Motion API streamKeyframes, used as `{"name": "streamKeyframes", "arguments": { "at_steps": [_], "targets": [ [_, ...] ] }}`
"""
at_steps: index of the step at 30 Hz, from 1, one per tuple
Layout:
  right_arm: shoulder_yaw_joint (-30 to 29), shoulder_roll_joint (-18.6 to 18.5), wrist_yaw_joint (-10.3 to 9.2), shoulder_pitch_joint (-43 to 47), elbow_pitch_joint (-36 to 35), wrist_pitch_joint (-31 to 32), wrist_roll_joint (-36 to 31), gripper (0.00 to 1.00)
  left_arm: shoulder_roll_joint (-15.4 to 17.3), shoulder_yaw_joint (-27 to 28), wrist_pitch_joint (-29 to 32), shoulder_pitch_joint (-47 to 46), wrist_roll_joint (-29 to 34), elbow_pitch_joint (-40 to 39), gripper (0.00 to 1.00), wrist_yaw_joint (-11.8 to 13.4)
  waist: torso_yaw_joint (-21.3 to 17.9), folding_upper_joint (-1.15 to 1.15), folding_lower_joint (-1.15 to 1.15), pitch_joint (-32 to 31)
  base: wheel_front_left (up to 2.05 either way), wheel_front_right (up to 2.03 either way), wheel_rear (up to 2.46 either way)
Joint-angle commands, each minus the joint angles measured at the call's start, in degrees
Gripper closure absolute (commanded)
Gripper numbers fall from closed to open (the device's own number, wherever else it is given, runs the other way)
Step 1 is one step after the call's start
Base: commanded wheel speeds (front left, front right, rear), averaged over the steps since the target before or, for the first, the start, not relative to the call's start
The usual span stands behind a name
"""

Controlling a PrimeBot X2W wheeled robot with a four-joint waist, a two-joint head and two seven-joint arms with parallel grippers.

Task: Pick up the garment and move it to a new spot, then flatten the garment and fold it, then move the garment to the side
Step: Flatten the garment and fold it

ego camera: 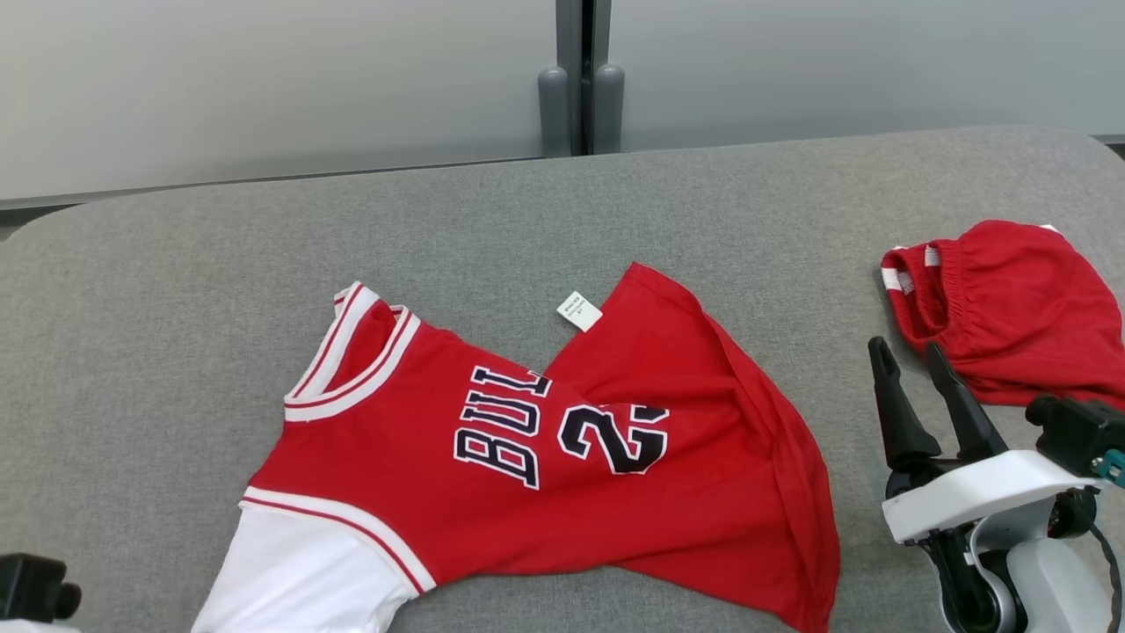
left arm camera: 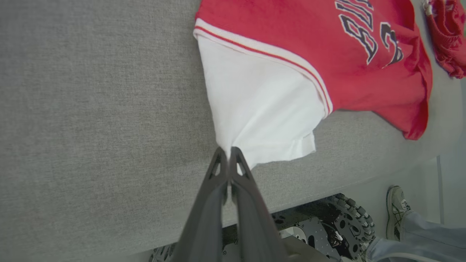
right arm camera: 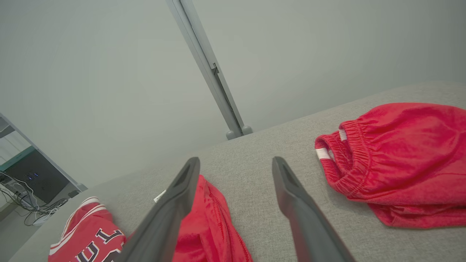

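Two grippers: L gripper (left arm camera: 228, 153) pinched shut on white sleeve (left arm camera: 262, 109) edge of jersey (ego camera: 527, 457). Jersey's long axis runs ahead-right of it across counter (ego camera: 615, 193). R gripper (ego camera: 905, 347) wide, empty, jersey hem near its left.

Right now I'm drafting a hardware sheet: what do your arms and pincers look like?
Each pincer has two long, dark, tapering fingers. The left pincer shows triangular cut-outs near its tips. The right pincer sits on a white bracket beside a black camera block, with a thin black cable next to the pale grey forearm.
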Motion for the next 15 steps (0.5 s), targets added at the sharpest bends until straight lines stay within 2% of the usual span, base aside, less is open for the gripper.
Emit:
{"name": "streamKeyframes", "arguments": {
  "at_steps": [1, 4, 6, 7, 8, 11, 15],
  "targets": [
    [0.00, -0.46, 0.00, 0.35, -0.16, 0.18, -0.38, 0.00, -0.36, -0.11, -0.27, 0.68, -0.13, 0.24, 1.00, 0.22, 0.19, 0.00, 0.00, -0.20, 0.00, 0.00, 0.00],
    [0.00, -0.61, 0.00, 0.42, -0.47, 0.72, -0.48, 0.00, -2.17, -1.31, -0.49, 2.01, 0.19, 1.87, 1.00, 1.04, 0.38, 0.00, 0.00, -0.55, 0.00, 0.00, 0.00],
    [0.11, -0.62, 0.00, 0.45, -0.59, 1.11, -0.59, 0.00, -4.69, -2.20, -0.11, 2.80, -0.65, 3.34, 0.89, 0.34, 0.43, 0.00, 0.00, -0.88, 0.00, 0.00, 0.00],
    [0.14, -0.59, 0.00, 0.56, -0.72, 1.23, -0.62, 0.00, -5.83, -2.29, -0.25, 3.19, -1.13, 4.18, 0.62, -0.10, 0.45, 0.00, 0.00, -1.04, 0.00, 0.00, 0.00],
    [0.24, -0.60, 0.00, 0.69, -0.81, 1.31, -0.69, 0.00, -6.89, -2.29, -0.69, 3.41, -1.48, 5.52, 0.00, -0.53, 0.46, 0.00, 0.00, -1.19, 0.00, 0.00, 0.00],
    [0.43, -0.58, 0.00, 1.05, -1.01, 1.64, -0.70, 0.00, -9.69, -2.26, -2.46, 3.35, -0.36, 9.39, 0.00, -1.66, 0.46, 0.00, 0.00, -1.69, 0.00, 0.00, 0.00],
    [0.67, -0.57, 0.00, 1.17, -1.62, 0.90, -1.09, 0.00, -11.33, 0.72, -9.85, 1.88, 2.11, 13.03, 0.00, -2.85, 0.75, 0.00, 0.00, -2.84, 0.00, 0.00, 0.00]
  ]
}}
